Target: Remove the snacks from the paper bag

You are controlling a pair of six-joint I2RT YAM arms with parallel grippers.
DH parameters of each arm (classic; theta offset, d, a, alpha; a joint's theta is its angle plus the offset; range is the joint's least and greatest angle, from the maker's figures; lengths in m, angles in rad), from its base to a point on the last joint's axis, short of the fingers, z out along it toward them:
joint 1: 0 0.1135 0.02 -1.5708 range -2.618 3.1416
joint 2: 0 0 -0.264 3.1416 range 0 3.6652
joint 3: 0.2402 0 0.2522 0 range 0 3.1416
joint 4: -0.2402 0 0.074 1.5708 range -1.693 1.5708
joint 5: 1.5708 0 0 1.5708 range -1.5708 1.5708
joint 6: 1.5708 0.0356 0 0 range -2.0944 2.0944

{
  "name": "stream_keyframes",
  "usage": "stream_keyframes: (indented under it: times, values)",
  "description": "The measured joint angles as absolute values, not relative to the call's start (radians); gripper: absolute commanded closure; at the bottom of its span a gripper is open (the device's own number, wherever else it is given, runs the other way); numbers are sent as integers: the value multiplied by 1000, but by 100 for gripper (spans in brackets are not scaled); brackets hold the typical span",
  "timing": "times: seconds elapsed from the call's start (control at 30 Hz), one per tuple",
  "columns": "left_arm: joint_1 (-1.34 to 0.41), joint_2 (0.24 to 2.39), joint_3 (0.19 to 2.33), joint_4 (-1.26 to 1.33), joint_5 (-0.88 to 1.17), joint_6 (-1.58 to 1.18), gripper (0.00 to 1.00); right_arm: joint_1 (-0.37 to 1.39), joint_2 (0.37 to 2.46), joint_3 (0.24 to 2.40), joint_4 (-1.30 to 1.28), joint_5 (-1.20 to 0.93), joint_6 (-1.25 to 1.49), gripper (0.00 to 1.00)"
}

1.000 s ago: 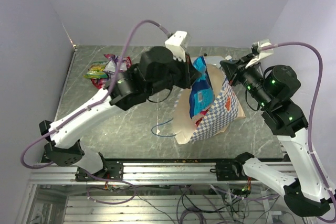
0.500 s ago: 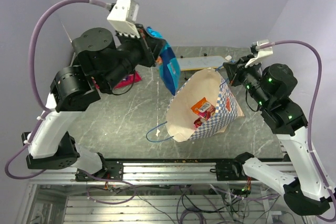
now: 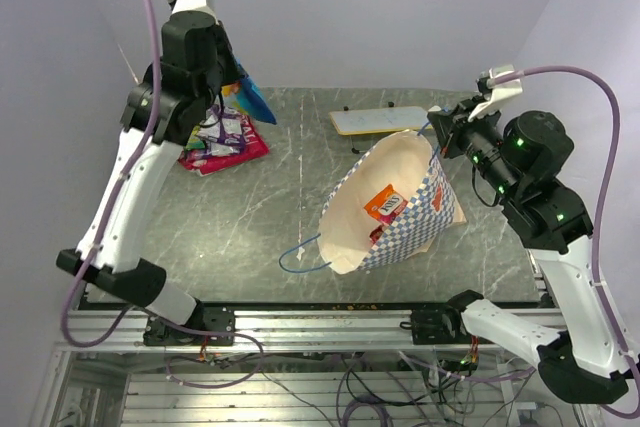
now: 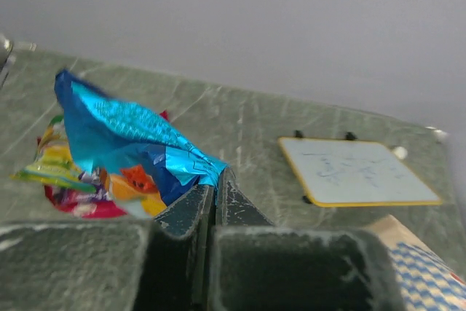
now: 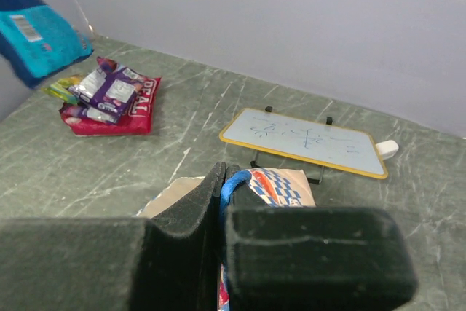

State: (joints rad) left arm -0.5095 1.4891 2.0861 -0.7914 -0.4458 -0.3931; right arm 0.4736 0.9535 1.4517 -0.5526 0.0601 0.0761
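Snacks (image 3: 222,139) lay left of the bag (image 3: 432,195), the left pincer (image 4: 217,180) squeezed a blue snack (image 4: 124,136), the right pincer (image 5: 222,180) squeezed the handle (image 5: 231,183), and an orange snack (image 3: 385,204) sat inside.

A grey-green, marble-veined worktop (image 3: 250,217) is enclosed on three sides by plain pale lilac walls (image 3: 400,7). Near the back wall a small yellow-rimmed whiteboard (image 3: 380,120) is raised on black feet. An aluminium rail (image 3: 330,332) is fixed along the near edge.

Snacks (image 3: 222,139) L of bag (image 3: 352,215).
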Motion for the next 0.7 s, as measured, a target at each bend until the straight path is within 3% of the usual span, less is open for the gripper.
stream_keyframes:
  times: [0.27, 0.7]
  values:
    - [-250, 1624, 1921, -728, -237, -531, 93, 474, 986, 1437, -522, 68, 35, 100]
    - [-244, 1678, 1723, -614, 144, -688, 93, 474, 1082, 1438, -469, 62, -110, 100]
